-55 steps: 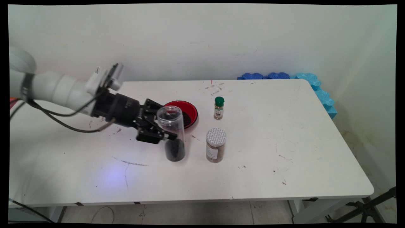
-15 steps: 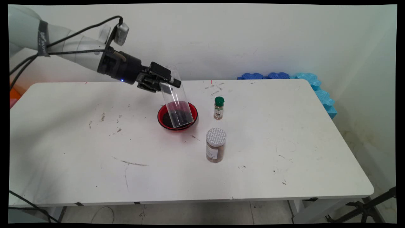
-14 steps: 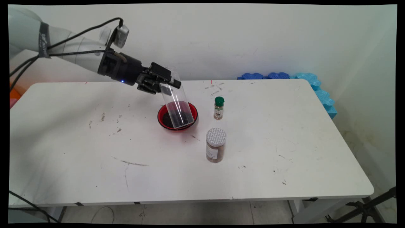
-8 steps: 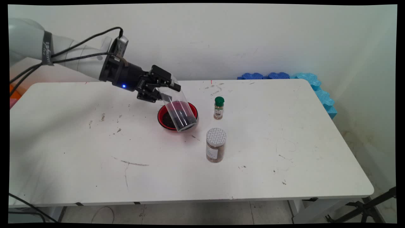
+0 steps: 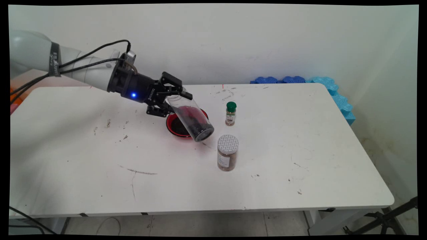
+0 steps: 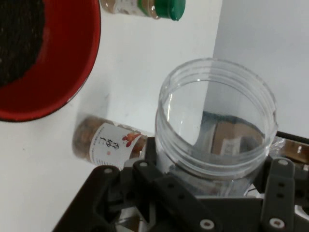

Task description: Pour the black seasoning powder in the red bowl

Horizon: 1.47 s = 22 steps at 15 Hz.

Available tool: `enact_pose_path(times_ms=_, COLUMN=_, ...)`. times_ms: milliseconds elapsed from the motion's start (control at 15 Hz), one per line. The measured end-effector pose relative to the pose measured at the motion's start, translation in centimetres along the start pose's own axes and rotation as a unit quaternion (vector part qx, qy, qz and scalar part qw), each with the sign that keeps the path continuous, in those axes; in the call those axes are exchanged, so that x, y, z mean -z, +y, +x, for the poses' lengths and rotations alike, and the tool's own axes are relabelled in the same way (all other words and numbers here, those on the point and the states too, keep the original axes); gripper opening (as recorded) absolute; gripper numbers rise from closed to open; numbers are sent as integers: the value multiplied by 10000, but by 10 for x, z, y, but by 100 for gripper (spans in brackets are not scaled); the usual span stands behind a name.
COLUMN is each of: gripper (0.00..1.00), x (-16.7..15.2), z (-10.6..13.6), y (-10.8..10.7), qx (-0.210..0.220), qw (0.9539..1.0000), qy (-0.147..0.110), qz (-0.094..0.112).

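Pincer (image 5: 173,96) shut tight on clear jar (image 5: 192,117), jar tipped over red bowl (image 5: 175,126). Dark bits in both. Two spice jars right.

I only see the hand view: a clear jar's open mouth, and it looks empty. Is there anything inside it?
Observer: Yes. The main view shows dark grains in the clear jar's lower end, away from the pincer that grips it.
Visitor: Is it upright?
Observer: No, it is tilted, base lowest, in front of the red bowl's near-right rim.
Visitor: What tops the labelled jar beside the bowl?
Observer: The brown jar has a silver patterned lid.
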Motion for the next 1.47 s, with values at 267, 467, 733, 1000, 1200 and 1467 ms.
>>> enact_pose_path(times_ms=267, gripper=0, x=-4, z=0, y=-5, qx=493, qw=9987, qy=-77, qz=-91)
enact_pose_path(times_ms=467, gripper=0, x=-7, z=1, y=-7, qx=826, qw=9963, qy=-132, qz=-169)
enact_pose_path(times_ms=733, gripper=0, x=-9, z=2, y=-10, qx=1288, qw=9911, qy=-192, qz=-281)
enact_pose_path(times_ms=1000, gripper=0, x=-9, z=4, y=-13, qx=1741, qw=9836, qy=-214, qz=-411)
enact_pose_path(times_ms=1200, gripper=0, x=-8, z=4, y=-14, qx=2069, qw=9767, qy=-228, qz=-517)
enact_pose_path(times_ms=1467, gripper=0, x=-8, z=5, y=-14, qx=2438, qw=9673, qy=-220, qz=-661)
